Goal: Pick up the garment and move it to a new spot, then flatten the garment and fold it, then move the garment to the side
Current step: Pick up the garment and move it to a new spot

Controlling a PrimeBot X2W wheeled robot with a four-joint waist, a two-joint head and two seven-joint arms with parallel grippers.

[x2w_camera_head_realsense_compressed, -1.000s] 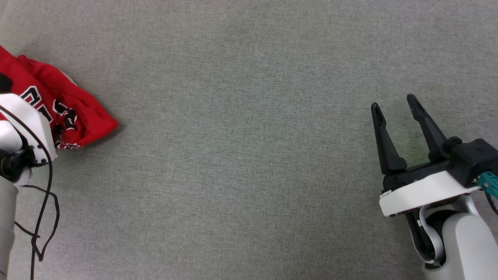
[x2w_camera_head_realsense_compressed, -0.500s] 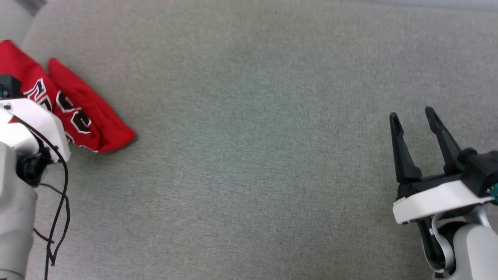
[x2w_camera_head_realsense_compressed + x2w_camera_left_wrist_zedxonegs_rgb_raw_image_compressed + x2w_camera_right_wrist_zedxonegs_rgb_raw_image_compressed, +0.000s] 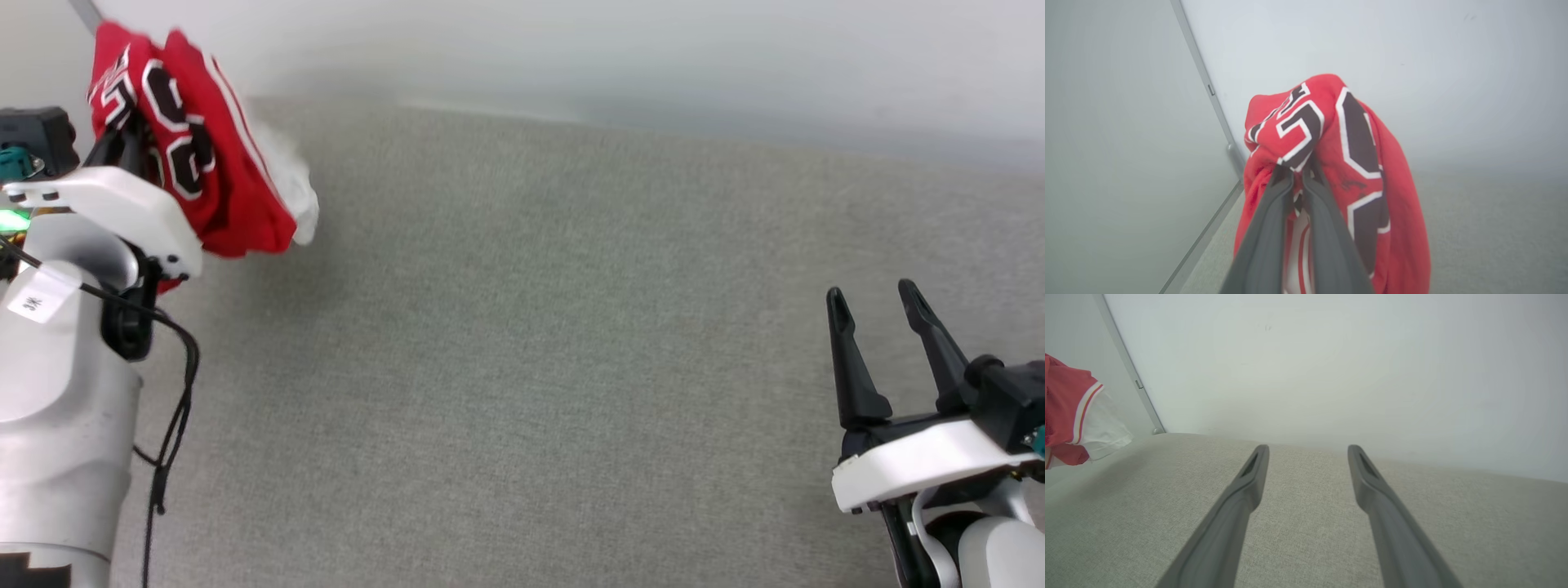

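Left pincer (image 3: 1296, 167): fingers pressed together, pinching a bunched fold of the garment (image 3: 204, 163), right through the black white-outlined lettering. The garment is a red jersey T-shirt at 10 o'clock in the head view. It hangs crumpled from the pincer tips and drapes down both sides of the fingers. White sleeve (image 3: 1102, 424) with red-and-white striped trim dangles on the 3 o'clock side of the bundle. In the right wrist view the bundle sits at 9 o'clock, and its lower end looks clear of the worktop (image 3: 531, 367), with a soft shadow beneath.

Right pincer (image 3: 871, 291): at 4 o'clock in the head view, fingers spread wide, nothing between them. It touches nothing, is well apart from the garment and points toward 12.

Worktop is grey woven fabric. A pale wall (image 3: 571, 49) runs along 12 o'clock. A thin metal strip (image 3: 1208, 87) runs down the wall corner at 10 o'clock in the left wrist view, just behind the garment. A black cable (image 3: 175, 392) loops down beside the pale left forearm at 8 o'clock. A small white label (image 3: 37, 298) is on that arm.
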